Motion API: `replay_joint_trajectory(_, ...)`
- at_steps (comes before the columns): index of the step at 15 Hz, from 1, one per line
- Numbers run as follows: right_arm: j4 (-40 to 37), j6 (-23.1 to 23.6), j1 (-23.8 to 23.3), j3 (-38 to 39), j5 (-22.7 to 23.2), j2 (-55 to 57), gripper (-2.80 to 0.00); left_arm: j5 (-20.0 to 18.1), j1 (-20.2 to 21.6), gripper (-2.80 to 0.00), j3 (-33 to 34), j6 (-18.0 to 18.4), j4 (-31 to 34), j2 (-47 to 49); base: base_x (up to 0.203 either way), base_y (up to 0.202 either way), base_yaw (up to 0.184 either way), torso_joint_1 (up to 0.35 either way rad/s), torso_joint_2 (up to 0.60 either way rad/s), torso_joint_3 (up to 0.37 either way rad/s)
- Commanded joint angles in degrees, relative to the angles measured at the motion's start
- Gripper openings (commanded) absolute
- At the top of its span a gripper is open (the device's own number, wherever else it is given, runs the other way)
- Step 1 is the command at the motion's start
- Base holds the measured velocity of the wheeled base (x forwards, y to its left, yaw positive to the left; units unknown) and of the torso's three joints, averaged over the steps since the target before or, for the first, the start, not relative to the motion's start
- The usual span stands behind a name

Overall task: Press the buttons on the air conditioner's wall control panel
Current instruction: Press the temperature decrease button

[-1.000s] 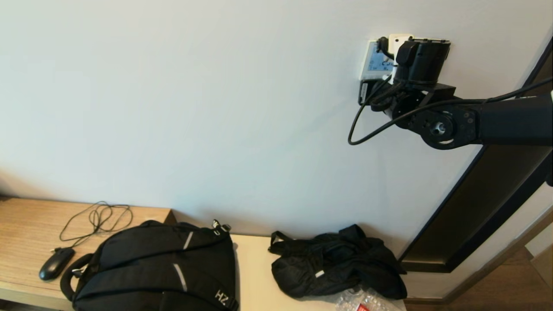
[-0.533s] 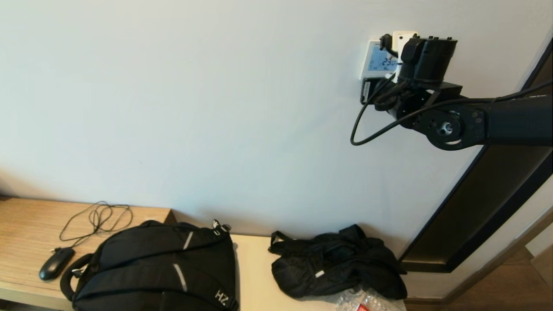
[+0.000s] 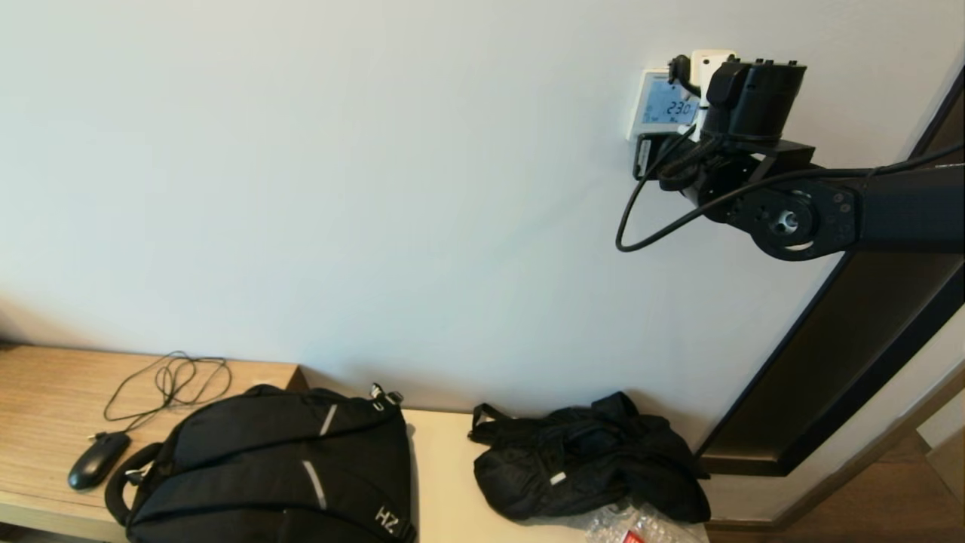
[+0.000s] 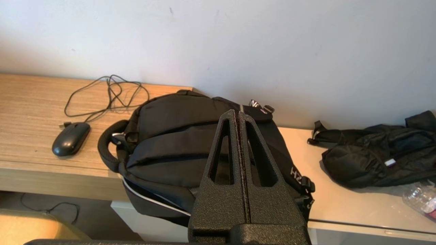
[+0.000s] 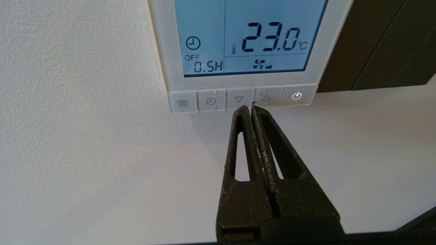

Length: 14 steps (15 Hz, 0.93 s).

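Note:
The white wall control panel [image 3: 663, 105] hangs high on the wall at the right, its pale blue screen [image 5: 252, 37] reading 23.0 °C. Along its lower edge runs a row of flat pale buttons [image 5: 238, 99] marked menu, clock, down, up and power. My right gripper [image 5: 251, 108] is shut, its tips just under that row, between the down button [image 5: 239, 99] and the up button [image 5: 266, 98]. In the head view the right wrist [image 3: 754, 94] hides the fingers. My left gripper [image 4: 237, 114] is shut and empty, parked above the black backpack [image 4: 184, 136].
A small black part of my right arm shows just under the panel. A dark door frame [image 3: 844, 354] runs down the right. On the wooden bench [image 3: 45, 392] and white cabinet below lie a mouse [image 3: 98, 458] with cable, the backpack [image 3: 279, 467], a black bag [image 3: 588, 460] and a crumpled plastic bottle [image 3: 641, 524].
My right arm has shifted slightly up and to the right along the wall. More of the panel's screen shows, and the digits 23.0 have become readable.

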<state>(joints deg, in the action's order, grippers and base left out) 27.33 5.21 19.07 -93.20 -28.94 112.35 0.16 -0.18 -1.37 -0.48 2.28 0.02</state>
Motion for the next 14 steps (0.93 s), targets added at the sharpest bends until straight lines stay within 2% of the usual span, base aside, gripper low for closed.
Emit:
replay_joint_trajectory(1, 0.15, 0.07, -0.17, -0.83, -0.15, 1.37, -2.8, 0.02, 0.01, -2.8, 0.05, 0.03, 0.01, -0.02, 0.0, 0.0, 0.0, 0.0, 0.0, 0.0)
replay_joint_trajectory(8, -0.09, 0.07, -0.26, -3.3, -0.15, 2.87, -2.8, 0.02, 0.01, -2.8, 0.05, 0.0, 0.01, -0.02, 0.0, 0.0, 0.0, 0.0, 0.0, 0.0)
replay_joint_trajectory(14, 0.67, -0.02, 0.83, 1.49, -0.24, -0.42, -2.8, 0.02, 0.01, -2.8, -0.04, -0.04, 0.01, -0.02, 0.0, 0.0, 0.0, 0.0, 0.0, 0.0)
